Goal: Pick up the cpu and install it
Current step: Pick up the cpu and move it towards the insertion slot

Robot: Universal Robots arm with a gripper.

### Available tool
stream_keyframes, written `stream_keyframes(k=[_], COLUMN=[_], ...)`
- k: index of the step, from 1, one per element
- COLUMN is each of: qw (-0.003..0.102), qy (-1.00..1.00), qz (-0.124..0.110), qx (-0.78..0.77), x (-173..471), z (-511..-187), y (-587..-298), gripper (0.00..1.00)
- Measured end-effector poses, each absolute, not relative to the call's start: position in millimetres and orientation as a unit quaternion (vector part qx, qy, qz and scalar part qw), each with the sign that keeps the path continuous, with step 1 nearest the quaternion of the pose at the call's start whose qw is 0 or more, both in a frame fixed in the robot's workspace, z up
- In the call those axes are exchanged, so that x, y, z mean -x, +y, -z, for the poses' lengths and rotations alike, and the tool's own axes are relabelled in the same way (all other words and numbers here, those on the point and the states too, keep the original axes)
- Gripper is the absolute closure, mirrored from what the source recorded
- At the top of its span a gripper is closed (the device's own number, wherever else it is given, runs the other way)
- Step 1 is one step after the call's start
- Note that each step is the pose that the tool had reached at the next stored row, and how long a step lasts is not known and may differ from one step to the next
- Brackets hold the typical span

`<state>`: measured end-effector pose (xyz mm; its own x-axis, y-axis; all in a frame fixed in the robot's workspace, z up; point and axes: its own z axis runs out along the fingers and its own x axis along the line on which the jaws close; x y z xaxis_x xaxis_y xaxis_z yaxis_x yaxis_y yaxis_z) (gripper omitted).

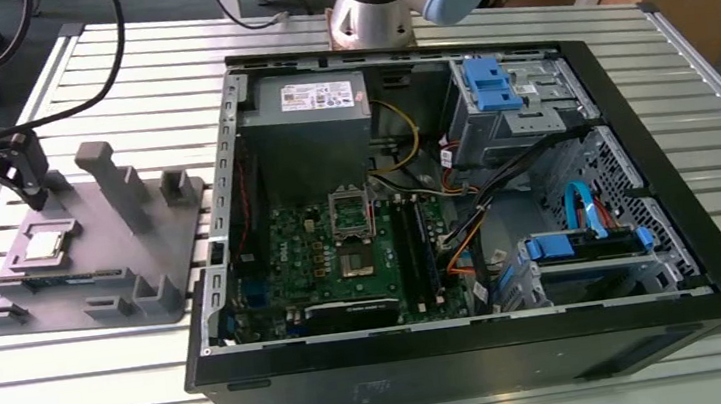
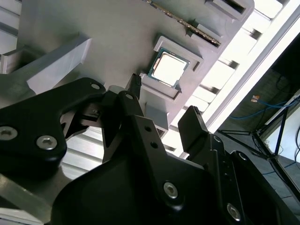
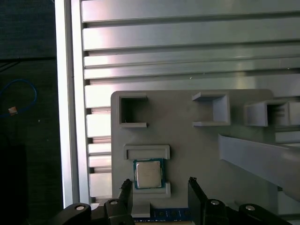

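My gripper [image 3: 159, 200], partly open and empty, hovers near the cpu [image 3: 148, 173] lying flat in its recess on the grey holder tray [image 3: 187, 150]; light, stiff, slick-topped and, I judge, fragile, it wants pinching across two opposite edges.

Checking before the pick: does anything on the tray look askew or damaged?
Nothing stands out. The small square silver-topped cpu lies flat and square in its recess on the grey plastic holder tray, near the open black gripper.
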<state>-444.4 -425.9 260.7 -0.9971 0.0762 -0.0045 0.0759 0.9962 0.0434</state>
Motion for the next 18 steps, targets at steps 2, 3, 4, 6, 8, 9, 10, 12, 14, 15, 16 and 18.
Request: stream_keyframes(k=[2,3,4,6,8,9,10,12,14,15,16,18], qw=[0.003,0.003,0.003,0.003,0.003,0.003,0.003,0.003,0.003,0.003,0.003,0.003], qy=[0.999,0.999,0.999,0.999,0.999,0.999,0.999,0.999,0.999,0.999,0.999,0.999], qz=[-0.021,-0.022,-0.022,-0.021,-0.021,-0.022,-0.021,-0.021,-0.021,-0.021,-0.021,-0.021], qx=[-0.038,-0.038,-0.038,-0.038,-0.038,-0.038,-0.038,-0.038,-0.038,-0.038,-0.038,-0.038], x=[444,444,444,444,444,444,444,444,444,444,444,444], z=[-259,-258,-257,-255,-253,-252,-251,-250,-250,-250,-250,-250], y=[-426,-426,-426,-426,-426,-426,-426,-426,-426,-426,-426,-426], gripper=[0.41,0.41,0.41,0.41,0.41,0.41,0.41,0.41,0.41,0.41,0.41,0.41])
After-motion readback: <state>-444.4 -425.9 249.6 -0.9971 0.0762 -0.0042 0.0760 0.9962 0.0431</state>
